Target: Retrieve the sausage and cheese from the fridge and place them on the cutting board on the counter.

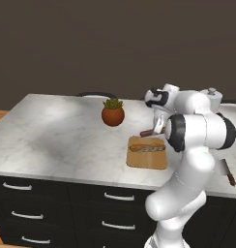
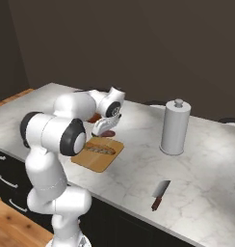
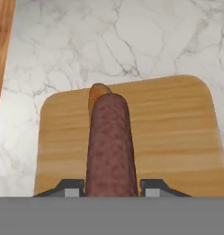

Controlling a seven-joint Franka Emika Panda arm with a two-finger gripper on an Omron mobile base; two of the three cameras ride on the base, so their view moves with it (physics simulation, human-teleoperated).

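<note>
Over the cutting board (image 3: 178,133) the gripper (image 3: 111,186) holds the sausage (image 3: 110,147), its 2 dark fingertips (image 3: 153,186) pressed against either side of the reddish-brown length, so the jaws are clamped on it. From the hand view the sausage runs away from the fingers across the pale wood, and beyond its far end a small orange-brown rounded piece (image 3: 97,92) peeks out near the board's far edge; what it is cannot be told from there. From the left base view the board (image 1: 139,162) lies on the marbled counter (image 1: 57,140) near the front edge, with a long mottled item (image 1: 148,147) lying on it, and the end of the held sausage (image 1: 146,133) shows just beyond the board, under the hand. A potted plant (image 1: 112,113) stands further back on the counter, apart from the board. From the right base view a tall grey canister (image 2: 175,127) stands upright to the right of the board (image 2: 93,161), and a red-handled knife (image 2: 159,194) lies flat nearer the counter's front edge, well apart from both.
</note>
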